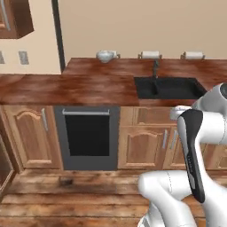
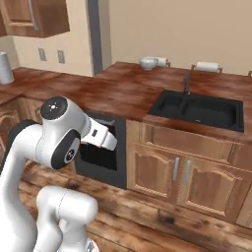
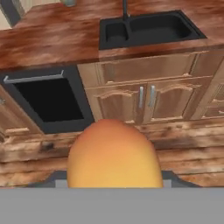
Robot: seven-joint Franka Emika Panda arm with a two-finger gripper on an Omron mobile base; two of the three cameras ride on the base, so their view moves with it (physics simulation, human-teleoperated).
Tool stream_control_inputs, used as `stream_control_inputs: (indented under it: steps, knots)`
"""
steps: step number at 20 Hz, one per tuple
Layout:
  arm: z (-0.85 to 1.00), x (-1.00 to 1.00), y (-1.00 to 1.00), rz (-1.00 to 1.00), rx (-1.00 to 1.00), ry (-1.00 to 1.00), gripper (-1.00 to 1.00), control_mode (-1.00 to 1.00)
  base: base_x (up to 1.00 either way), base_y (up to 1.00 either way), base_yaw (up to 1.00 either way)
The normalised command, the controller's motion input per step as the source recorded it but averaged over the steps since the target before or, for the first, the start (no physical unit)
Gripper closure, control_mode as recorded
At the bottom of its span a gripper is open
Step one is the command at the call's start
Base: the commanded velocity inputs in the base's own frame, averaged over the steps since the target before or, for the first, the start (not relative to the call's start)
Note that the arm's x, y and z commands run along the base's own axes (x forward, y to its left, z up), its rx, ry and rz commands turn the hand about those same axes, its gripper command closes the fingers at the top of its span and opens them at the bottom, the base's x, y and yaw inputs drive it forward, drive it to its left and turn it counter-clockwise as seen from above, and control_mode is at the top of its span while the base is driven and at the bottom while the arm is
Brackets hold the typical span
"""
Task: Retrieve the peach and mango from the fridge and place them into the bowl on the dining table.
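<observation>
Fingers closed round the mango (image 3: 112,154), held low in front of the cabinets; bowl (image 1: 106,56) sits at far back edge of the surface (image 1: 66,86), ahead & up-left of the sink (image 1: 170,88).

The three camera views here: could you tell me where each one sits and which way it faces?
Left base view: behind the arm to its left, facing the dining table and its sink; the white arm rises lower right.
Right base view: behind the arm to its right, facing the same counter from the other side; arm lower left.
Hand view: on the hand, looking down along the gripper past the mango it holds, toward the cabinets.
Shared: sink in all three; the bowl in both base views.
</observation>
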Motion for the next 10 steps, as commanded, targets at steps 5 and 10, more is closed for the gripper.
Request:
stream_control_inputs:
  steps: [5, 10]
  knots:
    - [0.00, 0.00, 0.00, 0.00, 0.00, 0.00, 1.00, 1.00, 0.16, -0.49, -0.81]
    - [0.00, 0.00, 0.00, 0.00, 0.00, 0.00, 1.00, 1.00, 0.18, -0.45, -0.85]
